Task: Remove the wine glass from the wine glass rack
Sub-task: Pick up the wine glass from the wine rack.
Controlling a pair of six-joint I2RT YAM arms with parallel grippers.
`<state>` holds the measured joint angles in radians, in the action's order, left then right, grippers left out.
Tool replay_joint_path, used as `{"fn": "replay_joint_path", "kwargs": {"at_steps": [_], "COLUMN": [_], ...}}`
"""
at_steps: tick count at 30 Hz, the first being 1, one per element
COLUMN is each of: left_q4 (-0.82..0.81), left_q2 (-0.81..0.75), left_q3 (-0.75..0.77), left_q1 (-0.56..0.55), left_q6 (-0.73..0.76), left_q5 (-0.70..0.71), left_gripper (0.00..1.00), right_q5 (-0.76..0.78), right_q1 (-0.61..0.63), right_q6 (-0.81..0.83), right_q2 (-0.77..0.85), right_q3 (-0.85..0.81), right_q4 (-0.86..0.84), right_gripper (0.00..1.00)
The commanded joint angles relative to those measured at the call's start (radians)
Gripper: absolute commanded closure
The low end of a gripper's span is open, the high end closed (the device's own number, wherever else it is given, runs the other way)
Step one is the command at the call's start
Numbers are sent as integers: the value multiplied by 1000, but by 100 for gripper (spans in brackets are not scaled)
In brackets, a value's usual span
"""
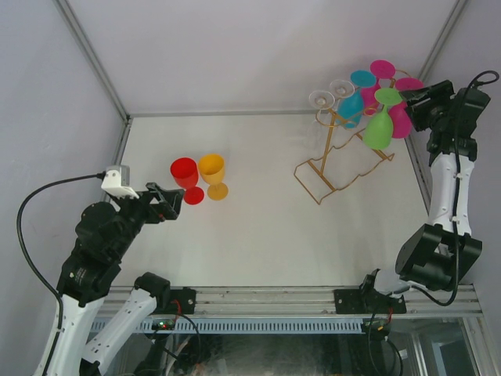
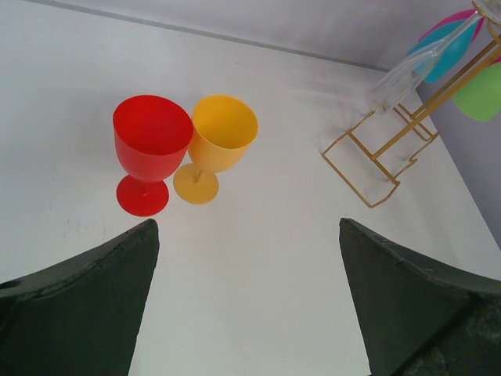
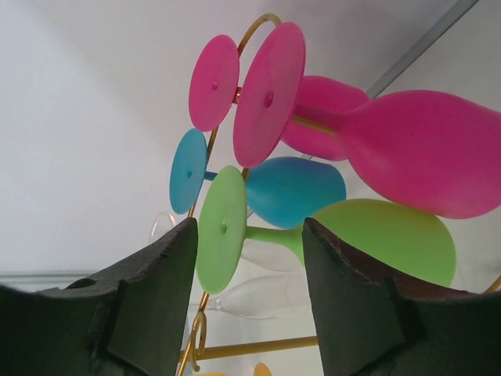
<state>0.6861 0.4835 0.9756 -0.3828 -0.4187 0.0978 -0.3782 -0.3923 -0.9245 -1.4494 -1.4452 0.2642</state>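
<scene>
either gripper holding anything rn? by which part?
Nothing held: left gripper open, short of the red glass and yellow glass; right gripper open, short of the stem of the green glass, on the rack.

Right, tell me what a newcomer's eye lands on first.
A green plastic wine glass, a blue one and pink ones hang upside down on the thin gold wire rack at the far right of the table, the right arm's open fingers by the green foot. Left of centre, a red plastic goblet and a yellow one stand upright together.
</scene>
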Motion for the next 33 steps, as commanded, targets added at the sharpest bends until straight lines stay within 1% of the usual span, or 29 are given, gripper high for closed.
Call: {"fn": "replay_joint_path", "kwargs": {"at_steps": [1, 2, 5, 7, 10, 12, 21, 28, 33], "left_q4": [-7, -7, -5, -5, -5, -5, -4, -4, -4], "left_q2": [-9, -12, -15, -14, -10, -9, -14, -10, -10], "left_q3": [6, 6, 8, 8, 8, 7, 6, 2, 4], "left_q1": [5, 5, 7, 6, 6, 5, 6, 6, 5], "left_q6": [-6, -6, -5, -3, -3, -3, -3, -2, -2], "left_q5": [-3, -1, 2, 0, -1, -5, -1, 4, 1], "left_gripper": [0, 0, 0, 0, 0, 0, 0, 0, 0], "right_q5": [-55, -56, -38, -26, -24, -22, -49, -27, -33], "right_q1": [13, 13, 16, 17, 13, 10, 12, 24, 24], "right_q6": [-23, -25, -13, -6, -1, 5, 7, 41, 37], "right_q2": [-14, -19, -26, -27, -35, -40, -62, -73, -86], "right_q3": [-49, -51, -62, -64, -71, -73, -104, -135, -136], "right_q4": [-75, -77, -68, -66, -57, -52, -42, -2, 4], "right_gripper": [47, 50, 52, 56, 58, 62, 70, 72, 73]}}
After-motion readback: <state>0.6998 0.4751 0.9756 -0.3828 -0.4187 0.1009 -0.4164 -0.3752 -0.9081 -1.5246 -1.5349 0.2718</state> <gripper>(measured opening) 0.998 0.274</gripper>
